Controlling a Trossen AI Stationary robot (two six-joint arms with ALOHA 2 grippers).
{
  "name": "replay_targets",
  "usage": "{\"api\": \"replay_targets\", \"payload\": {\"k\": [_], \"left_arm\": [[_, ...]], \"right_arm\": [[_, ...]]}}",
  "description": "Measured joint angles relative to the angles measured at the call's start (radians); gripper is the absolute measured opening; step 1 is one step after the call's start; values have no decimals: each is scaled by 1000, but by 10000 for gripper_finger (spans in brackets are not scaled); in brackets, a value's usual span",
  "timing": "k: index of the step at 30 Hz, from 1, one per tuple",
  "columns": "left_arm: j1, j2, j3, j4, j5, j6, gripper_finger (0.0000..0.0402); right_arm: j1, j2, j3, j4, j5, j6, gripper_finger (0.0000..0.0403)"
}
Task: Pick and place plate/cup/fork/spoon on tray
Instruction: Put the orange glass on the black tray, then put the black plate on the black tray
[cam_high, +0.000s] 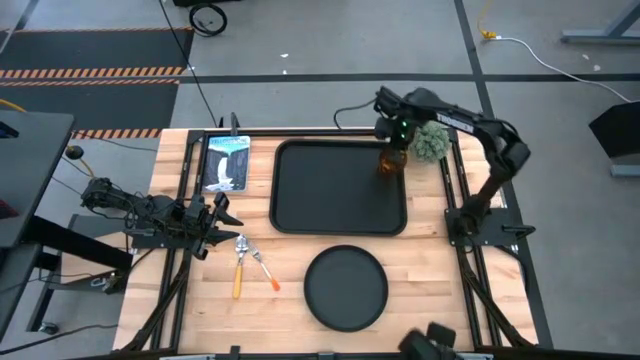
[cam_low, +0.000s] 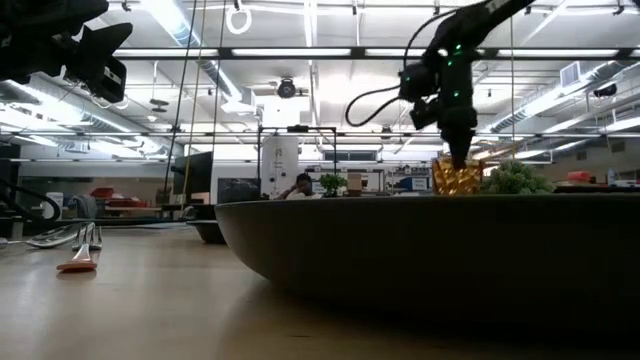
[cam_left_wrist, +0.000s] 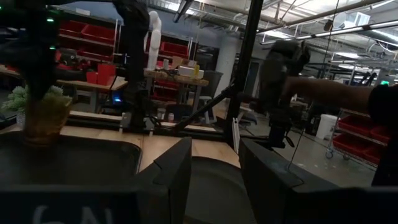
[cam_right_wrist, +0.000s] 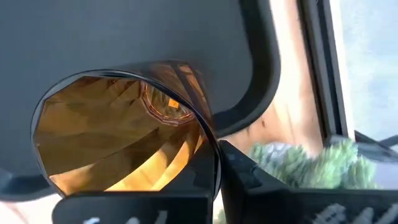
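Observation:
The amber cup (cam_high: 391, 161) is upright over the far right corner of the black tray (cam_high: 320, 190), with my right gripper (cam_high: 390, 140) shut on it from above. Its base is hidden in the low view, so I cannot tell whether it rests on the tray. The round black plate (cam_high: 345, 288) lies on the table near the tray's near edge. The spoon (cam_high: 239, 262) and the fork (cam_high: 264, 268) lie side by side on the table left of the plate. My left gripper (cam_high: 222, 214) is open and empty, just far-left of the spoon. My right gripper pinches the cup's wall at the rim (cam_right_wrist: 210, 163), one finger inside the cup and one finger (cam_right_wrist: 252, 182) outside, on the side toward the plant. The fingers point down from above. The cup stays upright below them (cam_low: 455, 178).
A small bushy green plant (cam_high: 432, 142) stands just right of the cup, off the tray's far right corner. A blue-and-white packet (cam_high: 227, 162) lies left of the tray. Black frame rails run along the table's left and right sides. A person sits far back in the room (cam_low: 300, 186).

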Motion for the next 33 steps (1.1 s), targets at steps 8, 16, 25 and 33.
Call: {"api": "replay_targets", "payload": {"k": [8, 16, 25, 33], "left_arm": [[0, 0, 0, 0, 0, 0, 142], [0, 0, 0, 0, 0, 0, 142], [0, 0, 0, 0, 0, 0, 142], [0, 0, 0, 0, 0, 0, 142]], "right_arm": [[-110, 132, 107, -21, -97, -10, 10], [-147, 152, 111, -4, -82, -10, 19], [-161, 158, 111, 31, -32, 2, 46], [-160, 157, 110, 32, -22, 16, 77]]}}
